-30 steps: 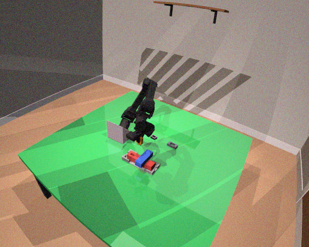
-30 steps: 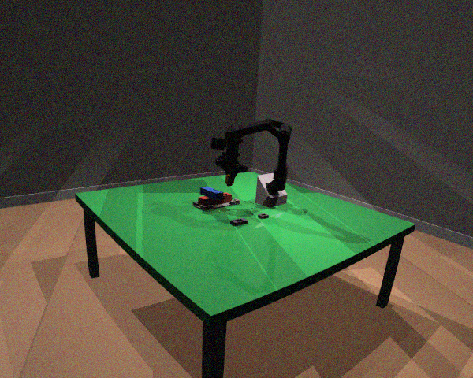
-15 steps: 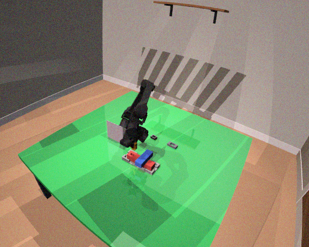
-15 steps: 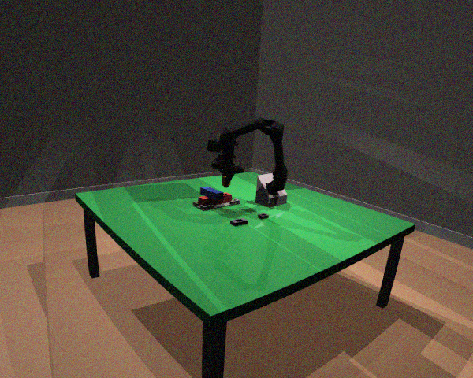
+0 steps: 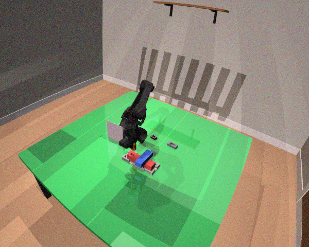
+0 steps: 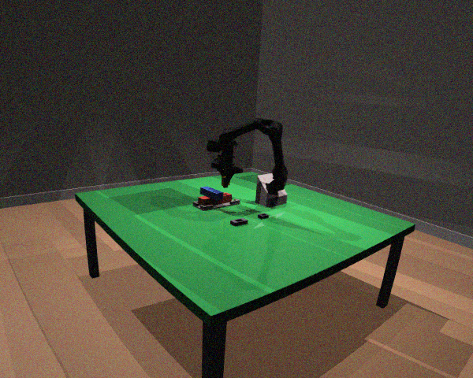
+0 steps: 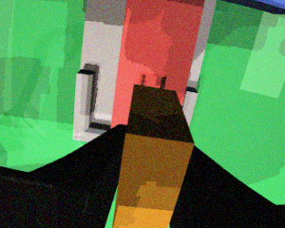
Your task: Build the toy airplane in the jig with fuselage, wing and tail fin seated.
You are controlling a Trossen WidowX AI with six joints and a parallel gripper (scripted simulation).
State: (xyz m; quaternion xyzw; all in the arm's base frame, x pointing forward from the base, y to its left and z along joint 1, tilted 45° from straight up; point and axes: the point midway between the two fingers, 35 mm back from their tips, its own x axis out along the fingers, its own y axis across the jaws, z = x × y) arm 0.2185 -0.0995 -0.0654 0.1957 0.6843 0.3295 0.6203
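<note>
The red fuselage (image 5: 131,156) (image 6: 204,199) (image 7: 158,38) lies in the grey jig (image 5: 156,168) (image 6: 212,205) (image 7: 103,45) near the middle of the green table (image 5: 69,164) (image 6: 212,260). The blue wing (image 5: 143,158) (image 6: 210,190) sits across the top of the fuselage. My gripper (image 5: 133,144) (image 6: 225,179) (image 7: 146,139) is shut on the orange tail fin (image 5: 133,146) (image 7: 150,184). It holds the fin upright a little above the fuselage's end nearest the arm's base. In the wrist view the fin's lower end lines up over the red fuselage and hides the spot under it.
Two small dark grey stands (image 5: 153,137) (image 5: 172,144) (image 6: 238,221) (image 6: 262,216) lie on the table beside the jig. The arm's grey base block (image 5: 114,131) (image 6: 267,190) stands behind the jig.
</note>
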